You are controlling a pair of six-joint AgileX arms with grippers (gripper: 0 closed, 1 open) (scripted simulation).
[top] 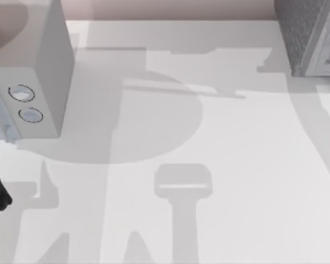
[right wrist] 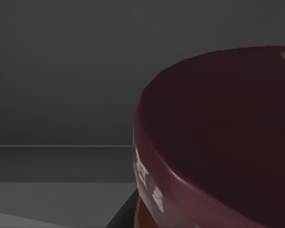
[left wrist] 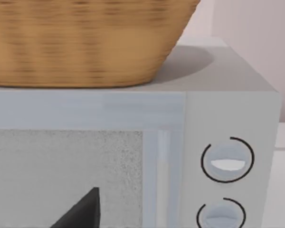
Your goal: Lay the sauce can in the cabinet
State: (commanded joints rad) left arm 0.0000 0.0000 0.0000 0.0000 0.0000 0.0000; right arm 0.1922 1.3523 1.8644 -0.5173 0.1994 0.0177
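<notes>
The sauce can (right wrist: 218,142) sat hard up against the right wrist camera, its dark maroon top tilted across the view with a strip of pale label lettering along the rim. Around it lay dim grey walls and a dim floor meeting at a straight seam. I judged that the can was already inside the cabinet (top: 313,38), the speckled grey box at the worktop's far right corner, which would explain the gloom. A dark sliver (right wrist: 121,216) showed beside the can's lower edge. It may have belonged to the right gripper, but whether that pincer was clamped on the can or had let it go could not be told. Being so close to the wrist suggested the can was either carried or only just set down.

Away from the cabinet, the middle of the worktop (top: 220,137) carried only shadows. At its far left edge stood a microwave (top: 38,82) with two round knobs, and a wicker basket (left wrist: 85,42) rested on its top. The left gripper (left wrist: 83,209) hung just in front of the microwave door, apparently parked clear of the work. One dark tip was all that showed, so its opening could not be told either.
</notes>
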